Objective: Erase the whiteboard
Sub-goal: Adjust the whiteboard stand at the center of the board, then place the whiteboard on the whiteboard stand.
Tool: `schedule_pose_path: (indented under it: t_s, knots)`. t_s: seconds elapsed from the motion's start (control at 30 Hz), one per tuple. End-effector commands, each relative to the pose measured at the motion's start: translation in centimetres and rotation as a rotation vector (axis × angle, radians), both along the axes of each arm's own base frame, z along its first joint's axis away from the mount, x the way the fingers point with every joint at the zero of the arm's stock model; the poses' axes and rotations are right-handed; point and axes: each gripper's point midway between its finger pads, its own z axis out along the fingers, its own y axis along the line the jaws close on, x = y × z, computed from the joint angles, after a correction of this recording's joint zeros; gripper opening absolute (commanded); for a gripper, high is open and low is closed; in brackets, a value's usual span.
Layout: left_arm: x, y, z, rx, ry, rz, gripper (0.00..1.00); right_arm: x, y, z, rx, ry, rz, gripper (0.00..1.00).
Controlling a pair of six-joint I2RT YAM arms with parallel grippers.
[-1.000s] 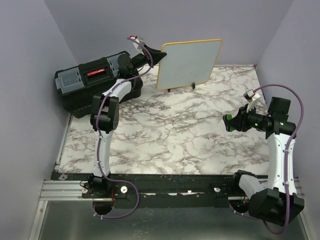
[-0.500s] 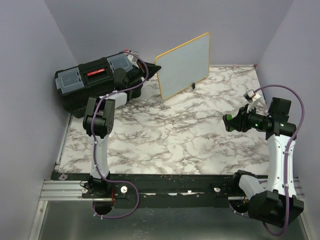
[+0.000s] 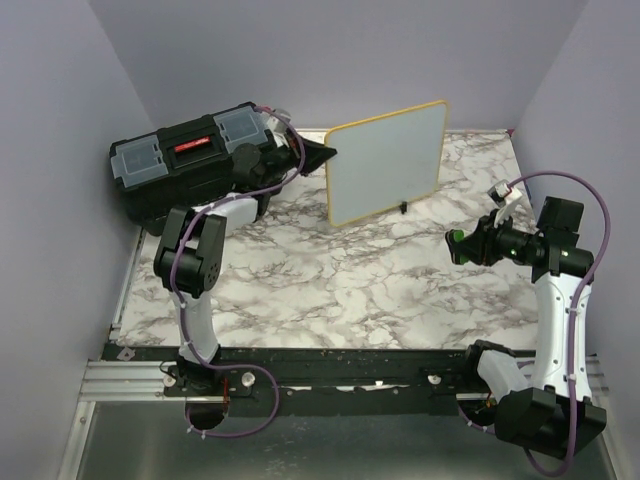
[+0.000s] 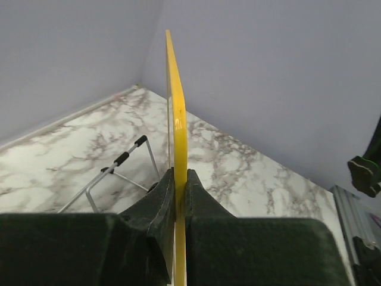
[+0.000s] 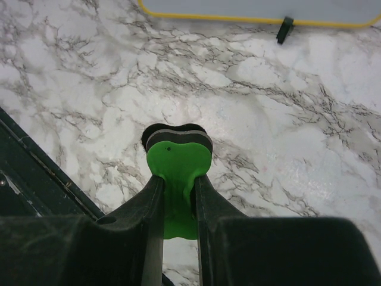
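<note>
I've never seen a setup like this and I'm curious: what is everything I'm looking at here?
whiteboard: one, white with yellow frame, upright at far middle
toolbox: one, black with grey lid compartments, far left
eraser pad: one, green and black, held at the right
table: one, marbled white-grey, under everything
left gripper: one, black, shut on the whiteboard's edge
right gripper: one, black, shut on the eraser pad

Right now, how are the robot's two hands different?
The left gripper pinches the whiteboard by its yellow edge; the right gripper pinches a green pad. The left gripper is far back beside the toolbox; the right gripper is nearer the front. Both are shut.
</note>
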Motion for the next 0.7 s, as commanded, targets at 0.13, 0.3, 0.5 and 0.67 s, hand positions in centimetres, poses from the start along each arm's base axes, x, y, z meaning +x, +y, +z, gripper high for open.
schedule_pose_path:
  t_s: [0.13,0.3,0.5,0.67]
  knots:
    - [-6.6,-4.2,-0.3,-0.02,0.041,-0.116,0.0,-0.7,0.7,1.3,0.025,-0.029,0.024,0.01]
    - [-6.9,-4.5,0.3,0.006,0.006,-0.14,0.0,-1.0,0.8,1.6,0.018,-0.038,0.031,0.01]
    - [-6.7,-5.2,3.3,0.041,-0.034,-0.183,0.0,-1.1,0.8,1.4,0.013,-0.039,0.031,0.01]
    - [-6.4,-5.3,4.4,0.085,-0.045,-0.183,0.0,-1.3,0.8,1.4,0.013,-0.041,0.03,0.01]
